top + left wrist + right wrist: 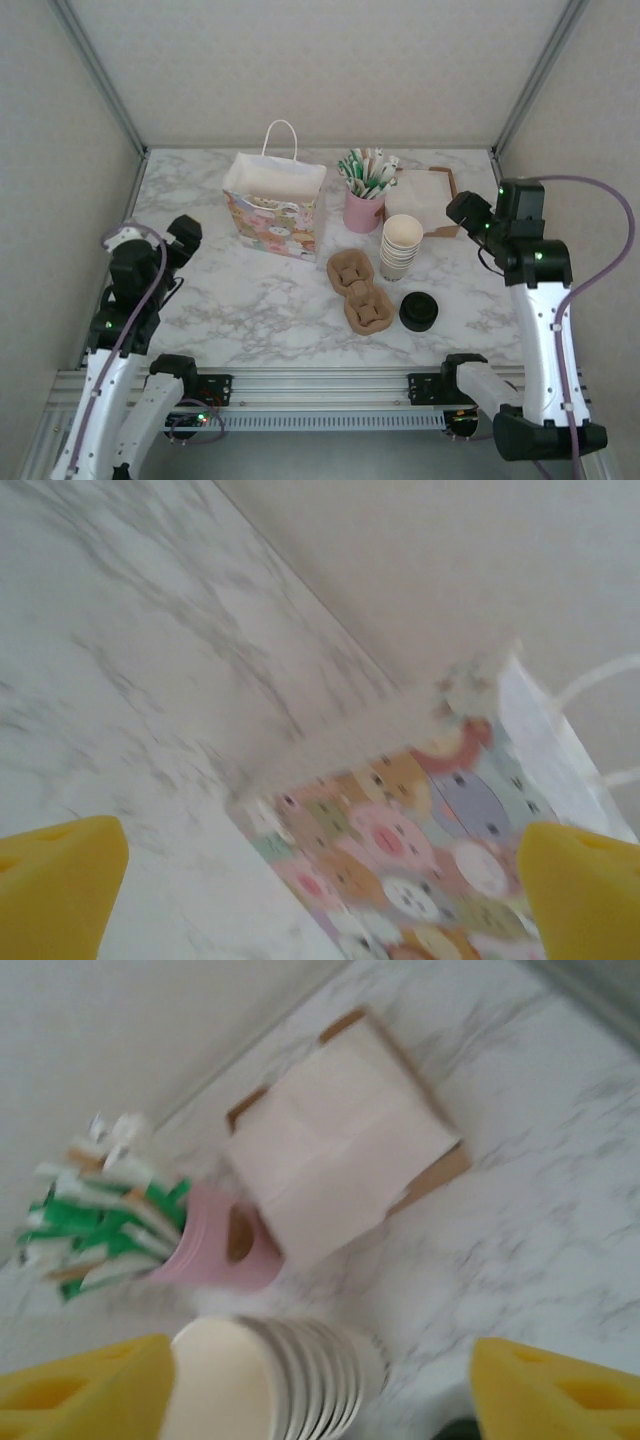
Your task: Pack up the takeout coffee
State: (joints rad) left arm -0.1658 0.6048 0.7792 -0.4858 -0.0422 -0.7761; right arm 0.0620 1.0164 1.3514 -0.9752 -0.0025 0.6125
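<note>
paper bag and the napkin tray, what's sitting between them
A pink cup of green-and-white straws stands between the paper bag and the napkin tray, nearer the tray; the top external view shows it.

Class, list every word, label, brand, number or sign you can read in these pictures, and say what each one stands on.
No text can be read in any view.
Gift bag: printed with cartoon animal faces, no words seen.
Straw wrappers: green and white print, too small and blurred to read.
Stack of cups: cream, faint dark marking near the bottom, too blurred to read.
</note>
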